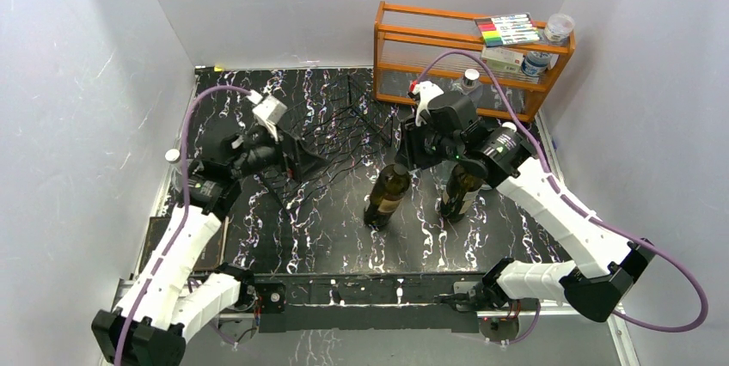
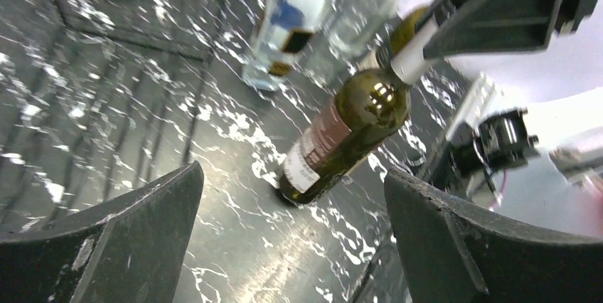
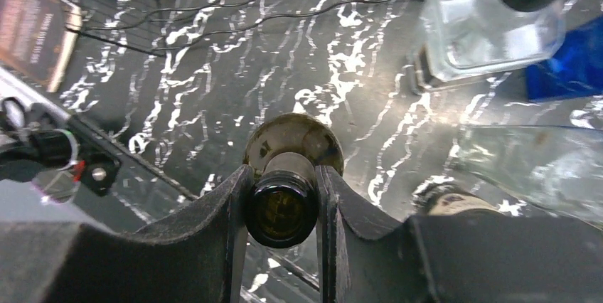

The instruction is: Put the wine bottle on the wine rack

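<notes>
The wine bottle [image 1: 387, 196] stands at mid-surface [image 1: 344, 237], 12 o'clock from the arm bases. The right claw [image 3: 282, 175] is clamped on its neck just under the lip, and its base looks to rest on the marbled top. A second dark bottle [image 1: 462, 190] stands just beside it at 3 o'clock, under the right forearm. The left claw [image 1: 297, 160] hangs spread wide at 9 o'clock, holding nothing.

The wine rack [image 1: 344, 121] lies at 11 o'clock from the bottle. Clear bottles [image 2: 291, 11] stand farther off, and the orange shelf [image 1: 378, 48] sits at 1 o'clock.

Judged risks:
- Smooth glass held only by the neck may slip or swing when lifted.
- The arm could topple the neighbouring bottle.
- The light wire rack may slide on contact.

The bottle's cream-and-maroon label [image 2: 313, 153] carries print too blurred to read. The marker pack [image 1: 507, 29] on the shelf is likewise illegible.
</notes>
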`<state>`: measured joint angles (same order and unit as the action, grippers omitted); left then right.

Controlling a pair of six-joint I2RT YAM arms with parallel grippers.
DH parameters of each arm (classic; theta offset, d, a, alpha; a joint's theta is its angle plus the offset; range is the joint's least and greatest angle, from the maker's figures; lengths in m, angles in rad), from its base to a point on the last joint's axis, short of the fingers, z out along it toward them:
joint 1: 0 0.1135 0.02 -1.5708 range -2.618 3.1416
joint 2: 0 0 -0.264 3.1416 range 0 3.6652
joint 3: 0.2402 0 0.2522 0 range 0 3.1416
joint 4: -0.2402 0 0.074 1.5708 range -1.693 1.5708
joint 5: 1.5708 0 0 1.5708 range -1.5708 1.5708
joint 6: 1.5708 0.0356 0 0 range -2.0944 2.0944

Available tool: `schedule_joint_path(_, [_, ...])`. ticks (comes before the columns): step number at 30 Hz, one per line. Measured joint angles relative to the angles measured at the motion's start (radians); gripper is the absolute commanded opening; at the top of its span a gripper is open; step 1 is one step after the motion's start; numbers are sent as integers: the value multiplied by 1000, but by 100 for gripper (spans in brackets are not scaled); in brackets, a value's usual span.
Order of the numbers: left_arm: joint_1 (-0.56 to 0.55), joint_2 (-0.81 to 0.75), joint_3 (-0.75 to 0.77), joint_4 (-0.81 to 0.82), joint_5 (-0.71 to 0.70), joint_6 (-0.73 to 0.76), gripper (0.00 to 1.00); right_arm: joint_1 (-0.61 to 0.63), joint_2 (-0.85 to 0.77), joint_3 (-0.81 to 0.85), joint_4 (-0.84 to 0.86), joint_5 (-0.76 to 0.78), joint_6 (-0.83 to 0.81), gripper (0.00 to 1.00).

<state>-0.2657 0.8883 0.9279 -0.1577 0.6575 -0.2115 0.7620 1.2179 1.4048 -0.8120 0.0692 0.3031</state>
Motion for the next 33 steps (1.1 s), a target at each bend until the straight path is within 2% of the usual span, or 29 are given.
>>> schedule_joint_path(6, [-140,92,-113,71,32,36,96,0,-21,-74,106,-76,73,9])
schedule_joint_path(12, [-328,209,-167,135,16,112,96,0,-45,-114,142,-96,111,8])
schedule_joint_path(15, [-385,246,-201,182,-6,139,95,0,-61,-136,158,-109,127,8])
schedule_joint_path(24, [-419,326,-270,320,-67,174,94,0,-98,-175,197,-163,156,8])
schedule_joint_path(33, [-429,326,-329,447,7,175,95,-1,-139,-217,245,-209,174,8])
